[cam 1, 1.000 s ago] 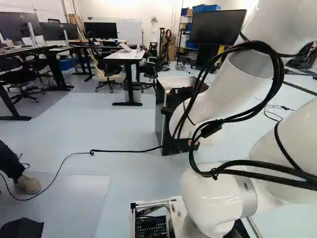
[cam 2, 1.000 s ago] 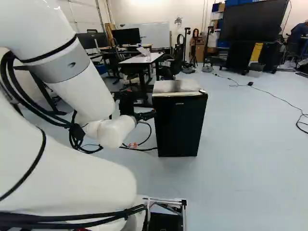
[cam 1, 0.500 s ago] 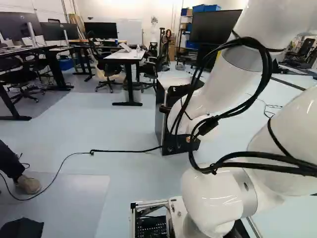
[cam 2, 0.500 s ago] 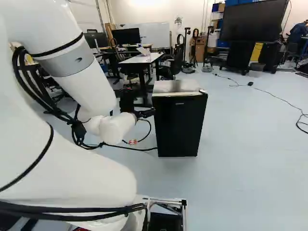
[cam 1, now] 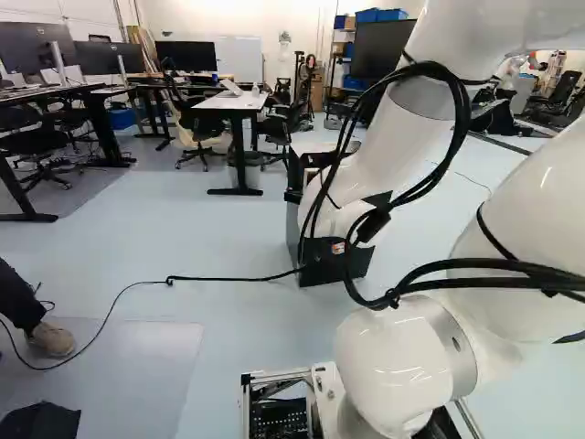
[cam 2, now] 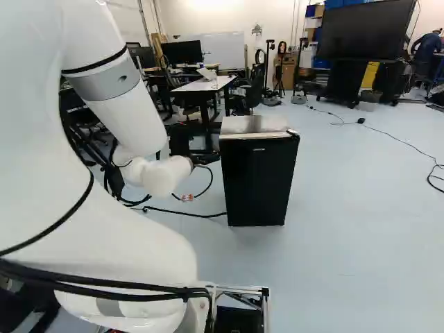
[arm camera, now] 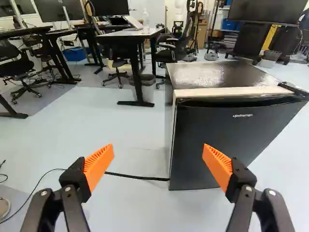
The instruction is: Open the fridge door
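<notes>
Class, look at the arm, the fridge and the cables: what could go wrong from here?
The open gripper has no hold on the shut door, so a misjudged approach might shove the fridge. The black cord crosses the floor to the fridge's foot; driving forward could snag it. The cables loop loosely off the arm and may catch as it moves.
</notes>
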{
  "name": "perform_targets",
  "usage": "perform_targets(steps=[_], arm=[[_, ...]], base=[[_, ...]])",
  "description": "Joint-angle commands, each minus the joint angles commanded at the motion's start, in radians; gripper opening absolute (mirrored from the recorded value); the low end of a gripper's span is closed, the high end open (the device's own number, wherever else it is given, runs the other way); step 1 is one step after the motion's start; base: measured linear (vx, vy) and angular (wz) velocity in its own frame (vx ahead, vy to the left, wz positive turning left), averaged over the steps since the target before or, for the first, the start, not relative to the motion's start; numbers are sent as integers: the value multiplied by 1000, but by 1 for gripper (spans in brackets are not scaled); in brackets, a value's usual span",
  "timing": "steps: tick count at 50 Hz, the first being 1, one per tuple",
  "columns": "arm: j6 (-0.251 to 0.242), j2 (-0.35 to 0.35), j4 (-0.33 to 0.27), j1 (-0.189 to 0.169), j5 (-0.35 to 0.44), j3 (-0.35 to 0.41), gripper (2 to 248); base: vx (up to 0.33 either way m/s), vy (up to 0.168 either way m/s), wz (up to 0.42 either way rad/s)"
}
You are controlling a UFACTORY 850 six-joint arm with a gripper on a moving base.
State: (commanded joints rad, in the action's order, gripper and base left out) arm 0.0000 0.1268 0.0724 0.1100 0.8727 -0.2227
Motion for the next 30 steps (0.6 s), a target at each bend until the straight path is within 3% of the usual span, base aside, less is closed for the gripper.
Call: perform_targets(steps=[30], arm=[[0,-167,113,93,24,-105,247]], base=[[0,0,0]])
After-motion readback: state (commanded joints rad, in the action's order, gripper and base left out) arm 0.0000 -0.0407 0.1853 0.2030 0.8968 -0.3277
